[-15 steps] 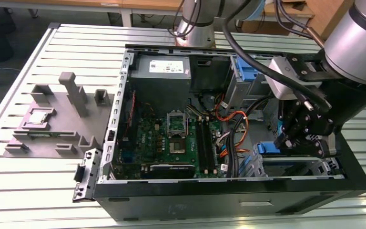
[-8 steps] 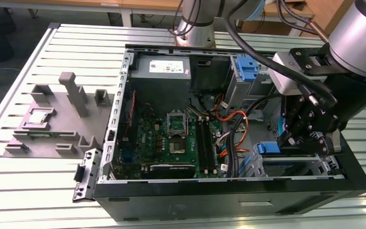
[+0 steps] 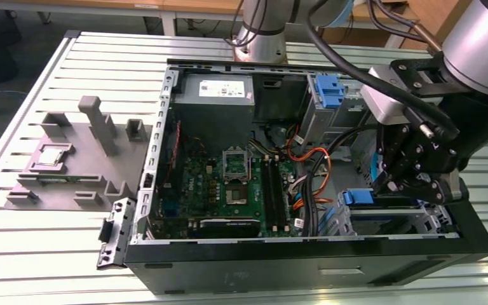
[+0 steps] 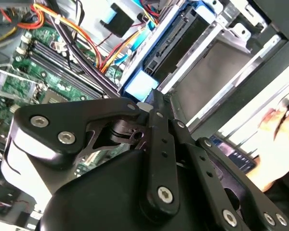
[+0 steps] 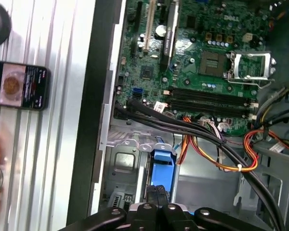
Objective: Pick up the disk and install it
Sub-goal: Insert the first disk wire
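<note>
Black gripper (image 3: 401, 184) hangs over the open computer case (image 3: 312, 267) at the exterior view's right, above the drive cage (image 3: 388, 219); its fingertips are hidden against the dark body. In the second wrist view the disk (image 4: 176, 41) sits in the cage slot, blue rail showing, just past the fingers (image 4: 156, 103), which look pressed together. In the first wrist view the fingertips meet at a blue latch (image 5: 162, 166); the disk itself is hard to make out.

Matt black metal computer case (image 3: 312, 267) on a ribbed, pale satin metal table (image 3: 49, 254); glossy green circuit board (image 5: 202, 53); smooth blue plastic on the disk (image 5: 163, 168); matt black gripper (image 5: 159, 202) links; matt grey plastic fixture (image 3: 74, 165).
</note>
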Motion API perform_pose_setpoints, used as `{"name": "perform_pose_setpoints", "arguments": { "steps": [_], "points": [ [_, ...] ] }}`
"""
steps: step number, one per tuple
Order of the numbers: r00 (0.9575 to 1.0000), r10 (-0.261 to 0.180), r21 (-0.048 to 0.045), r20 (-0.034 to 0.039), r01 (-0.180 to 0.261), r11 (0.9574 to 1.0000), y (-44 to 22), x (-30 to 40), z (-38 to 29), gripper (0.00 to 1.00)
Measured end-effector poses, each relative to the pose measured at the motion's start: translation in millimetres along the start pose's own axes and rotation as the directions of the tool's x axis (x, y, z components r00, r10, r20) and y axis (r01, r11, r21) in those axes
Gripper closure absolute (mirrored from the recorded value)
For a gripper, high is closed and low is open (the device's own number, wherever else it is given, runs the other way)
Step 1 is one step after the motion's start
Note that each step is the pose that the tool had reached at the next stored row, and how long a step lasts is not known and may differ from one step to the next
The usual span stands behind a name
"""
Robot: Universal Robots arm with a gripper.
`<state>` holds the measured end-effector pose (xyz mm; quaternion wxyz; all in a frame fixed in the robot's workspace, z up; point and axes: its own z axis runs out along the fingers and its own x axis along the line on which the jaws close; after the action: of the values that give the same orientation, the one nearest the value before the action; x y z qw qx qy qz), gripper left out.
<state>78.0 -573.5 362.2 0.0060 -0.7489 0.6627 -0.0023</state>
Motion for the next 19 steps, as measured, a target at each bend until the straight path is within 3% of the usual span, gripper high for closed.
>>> {"name": "perform_pose_setpoints", "arguments": {
  "steps": [5, 11, 14, 19],
  "points": [
    [0.9958, -0.091, -0.0004, 0.0009, 0.091, 0.9958, 0.1, 0.0, 0.5, 0.9],
    [0.9823, -0.187, -0.0007, 0.0022, 0.187, 0.9823, 0.0, 0.0, 1.0, 0.9],
    [0.9769, -0.214, -0.0006, 0.0027, 0.214, 0.9769, -1.0, 0.1, 1.2, 0.9],
    [0.976, -0.218, -0.0007, 0.0027, 0.218, 0.976, -6.8, -0.9, 1.3, 0.9]
  ]
}}
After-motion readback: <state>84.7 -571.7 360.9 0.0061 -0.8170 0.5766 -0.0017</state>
